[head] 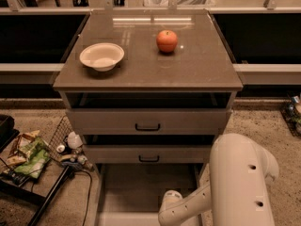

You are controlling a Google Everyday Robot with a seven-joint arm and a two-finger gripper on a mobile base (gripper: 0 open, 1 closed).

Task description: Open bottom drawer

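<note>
The grey-brown cabinet [148,74] has three drawers. The top drawer [148,121] and the middle drawer [149,154] each show a small black handle. The bottom drawer [146,192] stands pulled out toward me, and I look down into its empty inside. Its front and handle are cut off by the lower edge of the view. My white arm [235,182] reaches down from the right, and its wrist [171,204] sits over the drawer's near end. My gripper is below the frame edge and out of view.
A white bowl [101,56] and an orange-red apple [167,41] sit on the cabinet top. A wire basket with bottles [70,145], snack packets [26,157] and a black cable [56,192] lie on the floor to the left.
</note>
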